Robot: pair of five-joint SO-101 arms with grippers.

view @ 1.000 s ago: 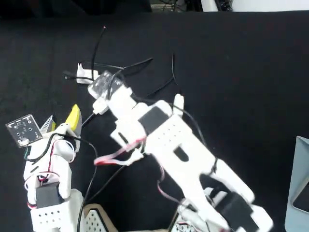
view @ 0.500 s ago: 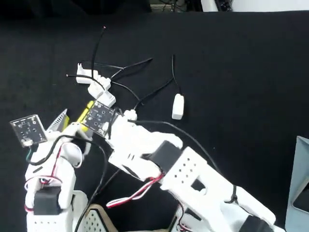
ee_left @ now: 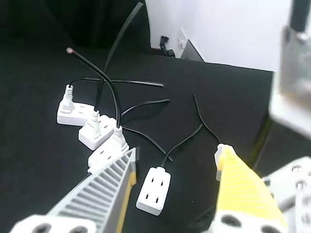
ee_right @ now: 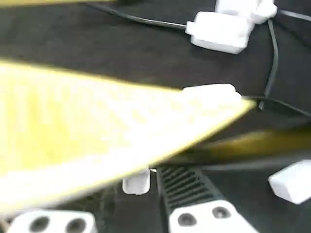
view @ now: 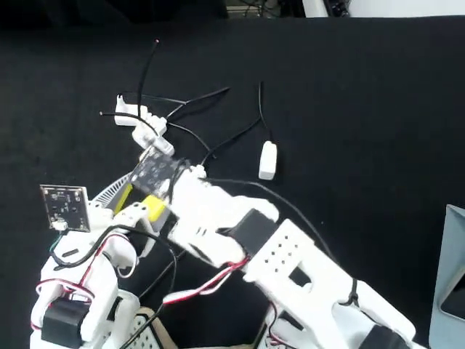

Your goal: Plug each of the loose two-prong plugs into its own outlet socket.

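We are holding the left gripper [ee_left: 178, 149] wide open, carrying nothing, above the desk [view: 378, 109]. Between its fingers a socket [ee_left: 153, 190] is lying face up on its cord, its slots showing and unoccupied. Just past the yellow fingertip [ee_left: 226, 160], another socket is lying flat on the desk. It is near the first socket but apart from it, and its cord is trailing toward the far side.

The right gripper [ee_right: 204, 138] is hanging low over the same patch, close beside the left one. We cannot tell whether it is open or shut.

Farther out, three white blocks [ee_left: 97, 131] are sitting in a row, each with a cord standing out of it. We are reading these as pairs already joined.

We are judging the step in hand to be the last pair, at the approach stage, with nothing grasped yet. The next move is calling for one gripper to close on the plug body, leaving the prongs free, while the other is pinning the socket against sliding. The prongs are needing alignment with one pair of slots before any push. With both arms crowding one spot, we are watching for collision.
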